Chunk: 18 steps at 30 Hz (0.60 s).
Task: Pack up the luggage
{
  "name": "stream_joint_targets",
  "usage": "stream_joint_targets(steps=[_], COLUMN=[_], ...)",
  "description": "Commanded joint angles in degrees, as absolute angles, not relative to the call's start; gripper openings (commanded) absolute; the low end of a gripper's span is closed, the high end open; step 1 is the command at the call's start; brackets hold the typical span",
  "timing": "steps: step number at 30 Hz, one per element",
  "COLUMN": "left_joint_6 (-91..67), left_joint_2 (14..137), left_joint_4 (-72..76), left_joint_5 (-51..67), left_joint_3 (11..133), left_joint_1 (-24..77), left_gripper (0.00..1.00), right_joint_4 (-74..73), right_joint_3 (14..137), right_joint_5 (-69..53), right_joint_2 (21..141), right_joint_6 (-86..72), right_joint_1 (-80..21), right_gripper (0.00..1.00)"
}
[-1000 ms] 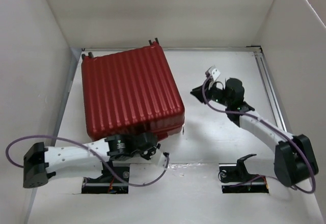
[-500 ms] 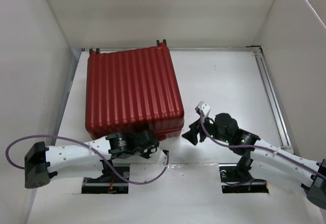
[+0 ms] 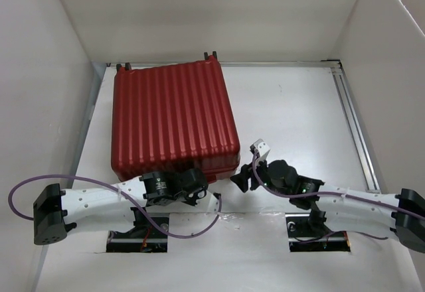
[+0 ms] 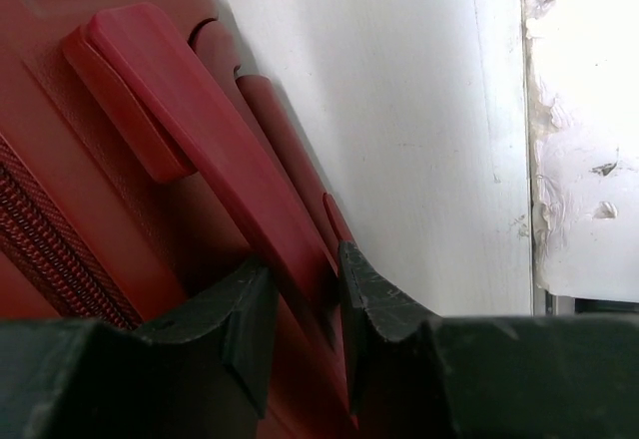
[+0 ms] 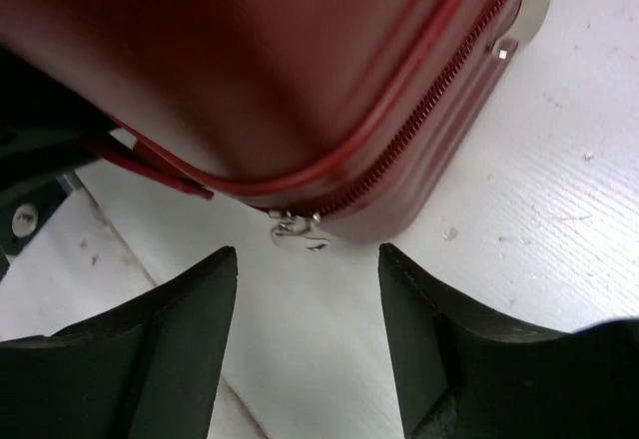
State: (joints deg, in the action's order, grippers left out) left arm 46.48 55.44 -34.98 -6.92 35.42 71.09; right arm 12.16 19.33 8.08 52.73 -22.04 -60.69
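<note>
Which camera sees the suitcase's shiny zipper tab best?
Right wrist view: the zipper tab sits close up at the suitcase corner. From the top it's too small to see; the left wrist view shows only zipper teeth.

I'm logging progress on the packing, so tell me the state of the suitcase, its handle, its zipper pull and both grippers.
Suitcase: closed, lying flat, ribbed shell up.
Handle: clamped by the left gripper.
Zipper pull: at the near right corner, untouched.
Left gripper: shut on the handle.
Right gripper: open, facing the zipper pull, holding nothing.
</note>
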Motion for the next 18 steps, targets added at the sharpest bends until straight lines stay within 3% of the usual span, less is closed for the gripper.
stream_joint_targets(steps=[1, 6, 11, 16, 18], left_joint_6=[48.1, 47.5, 47.5, 47.5, 47.5], left_joint_2=[56.5, 56.5, 57.0, 56.5, 55.9], left_joint_4=[-34.5, -34.5, -33.2, -33.2, -33.2], left_joint_5=[-6.3, -6.3, -6.9, -6.3, -6.3], left_joint_3=[36.9, 38.0, 38.0, 37.4, 36.9], left_joint_1=[71.0, 71.0, 71.0, 71.0, 71.0], left_gripper=[0.00, 0.00, 0.00, 0.00, 0.00], right_joint_4=[20.2, 21.5, 23.3, 23.3, 22.8], right_joint_3=[20.1, 21.2, 22.2, 23.7, 23.7], right_joint_5=[15.8, 23.0, 26.9, 33.4, 33.4], right_joint_2=[53.6, 58.2, 59.9, 59.4, 59.4], right_joint_6=[-23.9, -26.7, -26.7, -25.4, -25.9], right_joint_1=[-63.6, -68.5, -70.5, -72.9, -72.9], right_gripper=[0.63, 0.61, 0.39, 0.36, 0.28])
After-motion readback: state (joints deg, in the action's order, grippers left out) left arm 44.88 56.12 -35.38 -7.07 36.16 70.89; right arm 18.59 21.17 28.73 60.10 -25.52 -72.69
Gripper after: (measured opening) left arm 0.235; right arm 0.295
